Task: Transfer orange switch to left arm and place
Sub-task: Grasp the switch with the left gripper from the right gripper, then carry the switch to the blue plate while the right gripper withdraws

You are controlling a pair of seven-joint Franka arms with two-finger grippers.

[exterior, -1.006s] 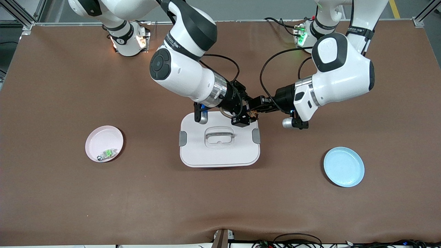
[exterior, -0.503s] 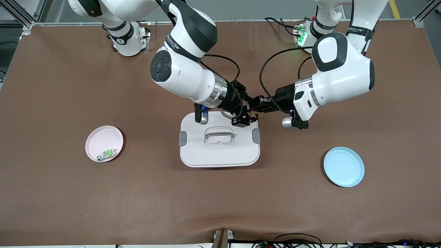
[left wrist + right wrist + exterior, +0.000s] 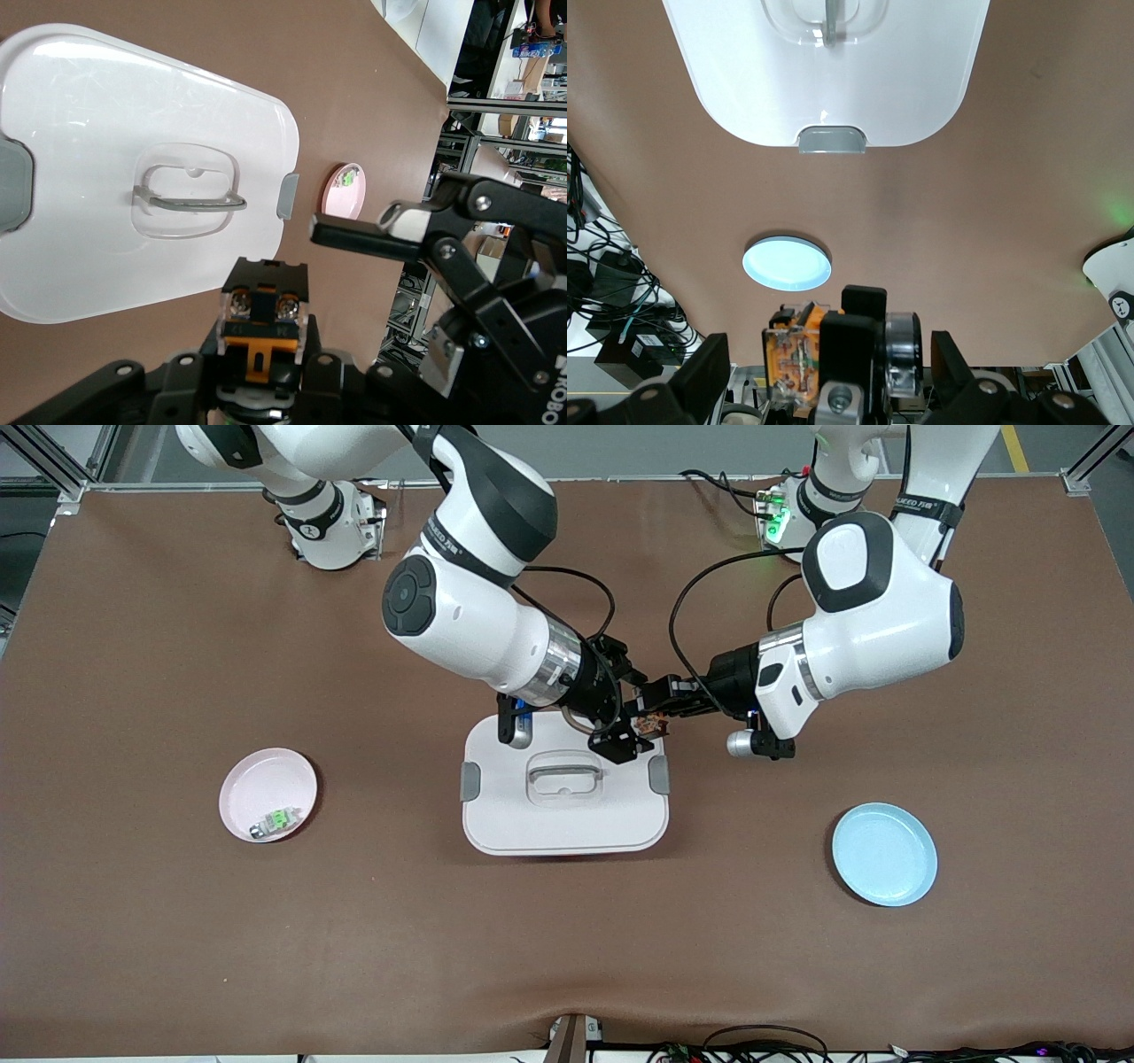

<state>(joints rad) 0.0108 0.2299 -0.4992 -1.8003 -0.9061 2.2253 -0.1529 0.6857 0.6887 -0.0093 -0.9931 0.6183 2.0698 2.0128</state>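
Observation:
The orange switch (image 3: pixel 654 726) hangs in the air above the corner of the white box (image 3: pixel 564 810) that lies toward the left arm's end. My left gripper (image 3: pixel 649 710) is shut on the orange switch (image 3: pixel 262 323). My right gripper (image 3: pixel 629 708) stands open around it, its fingers (image 3: pixel 702 370) well clear of the orange switch (image 3: pixel 796 359) on both sides. The left gripper (image 3: pixel 262 365) clamps the switch's black body, and a right finger (image 3: pixel 354 237) shows beside it. The box (image 3: pixel 133 159) lies below with its grey handle (image 3: pixel 188 200).
A pink plate (image 3: pixel 267 794) with a small green and silver component (image 3: pixel 276 821) sits toward the right arm's end. A blue plate (image 3: pixel 884 854) sits toward the left arm's end, nearer the camera than the box. Grey latches (image 3: pixel 470 781) flank the box.
My right gripper has opened and let go of the orange switch. The left gripper stays shut on it. Both arms have barely moved.

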